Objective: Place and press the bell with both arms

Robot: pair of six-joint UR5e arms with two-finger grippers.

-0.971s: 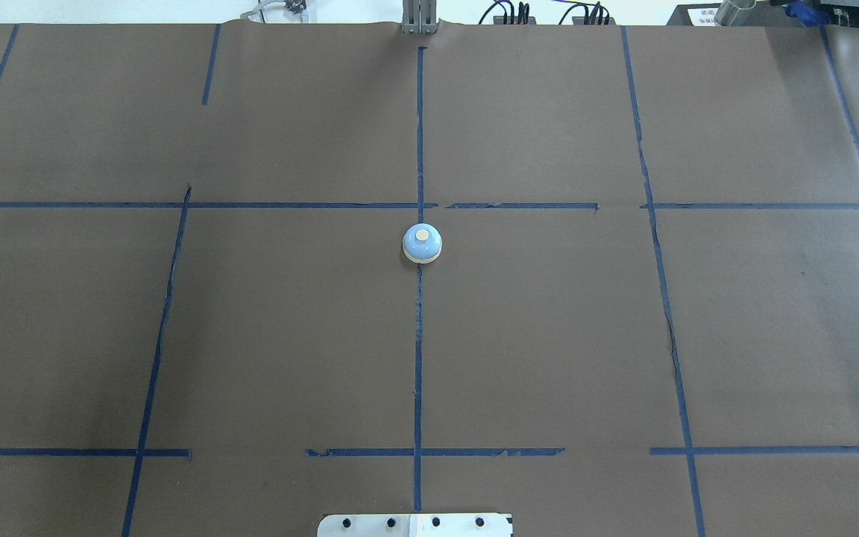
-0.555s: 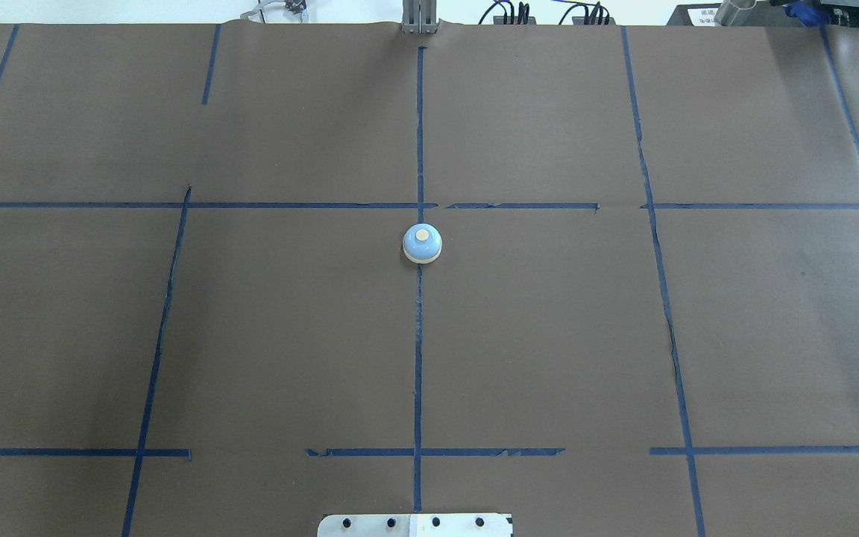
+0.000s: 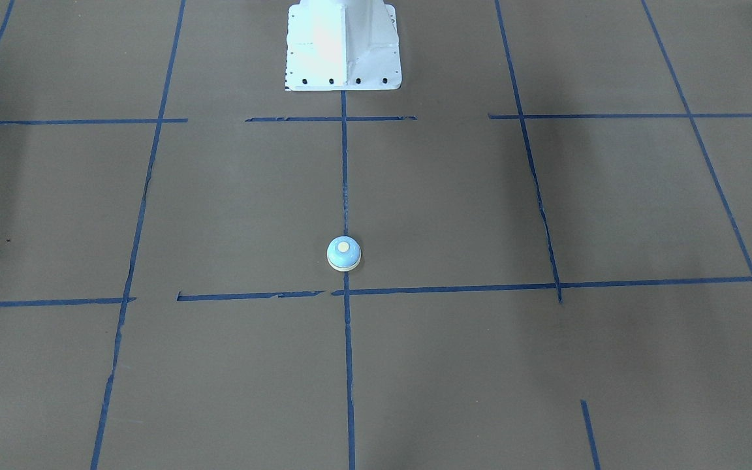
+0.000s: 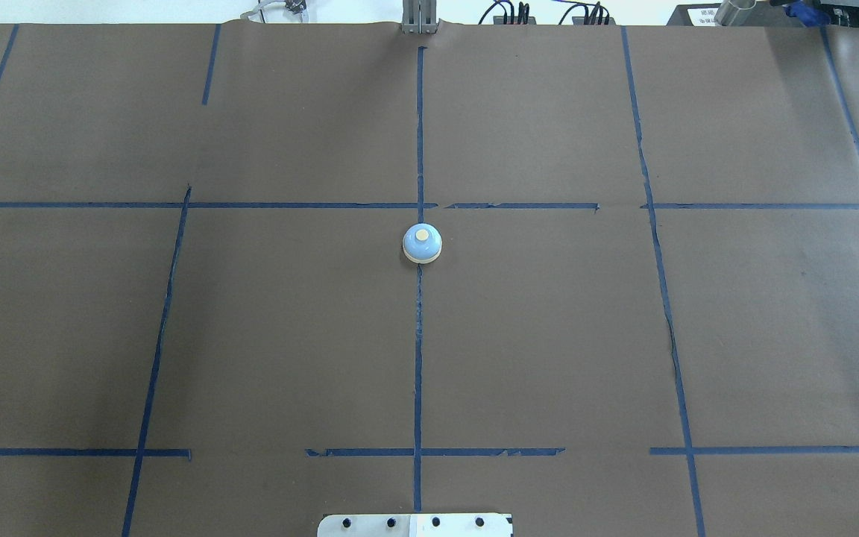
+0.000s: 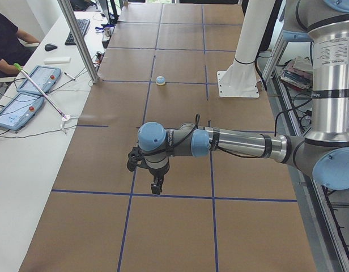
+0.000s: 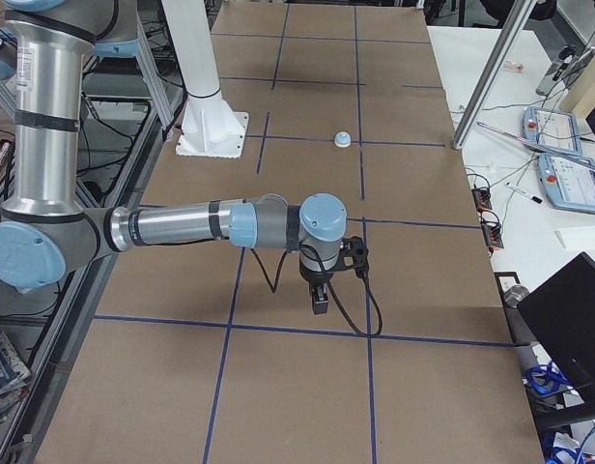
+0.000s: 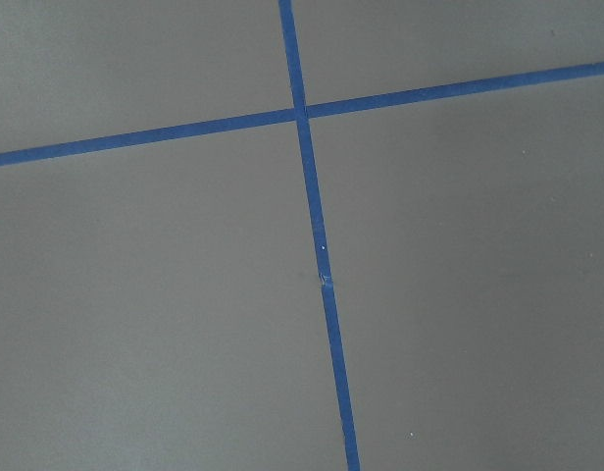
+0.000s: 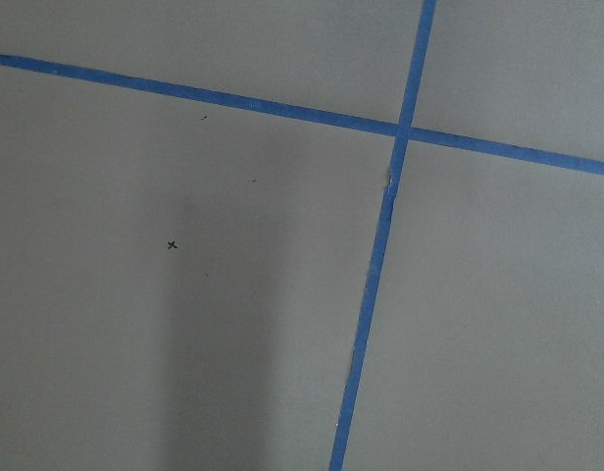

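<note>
The small light-blue bell (image 4: 422, 243) with its cream button stands upright alone on the centre tape line of the brown table; it also shows in the front view (image 3: 344, 253), the left view (image 5: 160, 80) and the right view (image 6: 343, 140). Neither arm is in the overhead or front view. My left gripper (image 5: 156, 186) hangs high over the table's left end, far from the bell. My right gripper (image 6: 320, 302) hangs high over the right end, equally far. I cannot tell whether either is open or shut. Both wrist views show only brown paper and blue tape.
The white bolted pedestal (image 3: 342, 46) stands at the robot's side of the table. A metal post (image 5: 78, 39) rises at the far edge, with teach pendants (image 5: 27, 90) and a seated operator (image 5: 4, 45) beyond it. Blue tape lines (image 4: 419, 358) grid the paper.
</note>
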